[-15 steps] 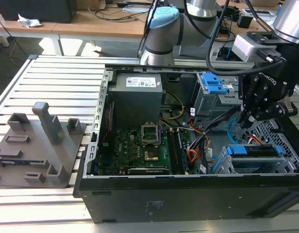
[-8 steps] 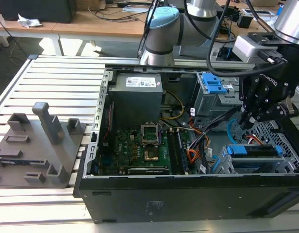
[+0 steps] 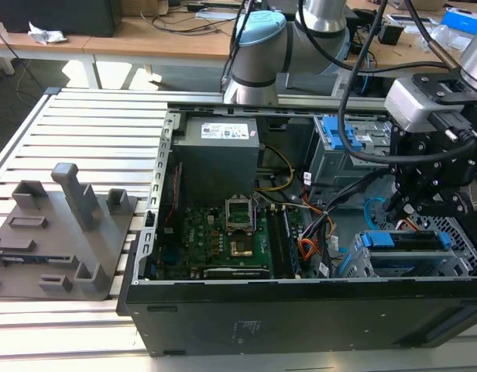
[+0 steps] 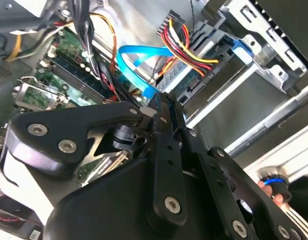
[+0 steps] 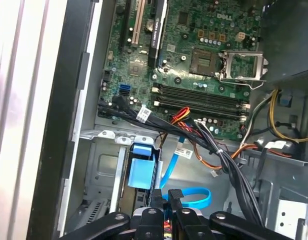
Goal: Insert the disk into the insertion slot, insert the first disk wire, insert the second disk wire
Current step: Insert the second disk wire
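The disk (image 3: pixel 401 239), silver-grey in a bright blue caddy, lies inside the grey perforated insertion slot (image 3: pixel 459 260) at the computer case's front corner, on the exterior view's right. My gripper (image 3: pixel 405 213) hangs just above the disk's rear end. In both wrist views the black fingers (image 4: pixel 166 120) stand pressed together on the end of a flat blue wire (image 4: pixel 136 62). This wire loops away below the gripper (image 5: pixel 166 197) as a blue band (image 5: pixel 196 197). A black plug with red, yellow and black wires (image 4: pixel 194 52) sits at the disk's end. The blue caddy (image 5: pixel 142 171) shows beside the fingers.
The case holds a green motherboard (image 3: pixel 215 240), a grey power supply (image 3: pixel 219 155) and a taller grey bay with a blue latch (image 3: pixel 343 143). A bundle of black cables (image 5: pixel 229 160) crosses near the gripper. A grey fixture (image 3: pixel 60 232) rests on the slatted table at the exterior view's left.
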You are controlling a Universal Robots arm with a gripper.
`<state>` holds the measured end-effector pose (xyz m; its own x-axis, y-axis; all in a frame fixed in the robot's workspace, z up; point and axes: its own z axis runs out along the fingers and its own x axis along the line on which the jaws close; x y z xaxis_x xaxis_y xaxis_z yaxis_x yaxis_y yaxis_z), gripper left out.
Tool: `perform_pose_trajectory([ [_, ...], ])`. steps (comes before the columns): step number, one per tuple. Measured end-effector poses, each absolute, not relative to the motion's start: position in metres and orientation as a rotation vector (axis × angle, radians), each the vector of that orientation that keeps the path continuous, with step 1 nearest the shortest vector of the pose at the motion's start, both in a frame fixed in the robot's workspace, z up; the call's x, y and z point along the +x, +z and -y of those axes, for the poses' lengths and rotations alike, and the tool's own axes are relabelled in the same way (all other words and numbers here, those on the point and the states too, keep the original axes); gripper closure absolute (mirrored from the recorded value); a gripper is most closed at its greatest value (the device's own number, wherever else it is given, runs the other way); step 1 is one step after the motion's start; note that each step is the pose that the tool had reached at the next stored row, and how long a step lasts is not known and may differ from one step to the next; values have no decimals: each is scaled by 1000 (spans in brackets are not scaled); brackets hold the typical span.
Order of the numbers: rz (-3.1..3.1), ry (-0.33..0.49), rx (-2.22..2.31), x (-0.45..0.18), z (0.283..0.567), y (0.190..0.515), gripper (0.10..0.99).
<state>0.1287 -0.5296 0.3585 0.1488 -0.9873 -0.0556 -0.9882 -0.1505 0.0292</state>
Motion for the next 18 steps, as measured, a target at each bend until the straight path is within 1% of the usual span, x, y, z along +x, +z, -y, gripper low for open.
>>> perform_pose_trajectory([
  [3,-2061,111,-2332,129,530,356,922],
  [9,-2201,107,-2196,129,530,354,922],
  [18,-2203,107,-2194,129,531,353,922],
])
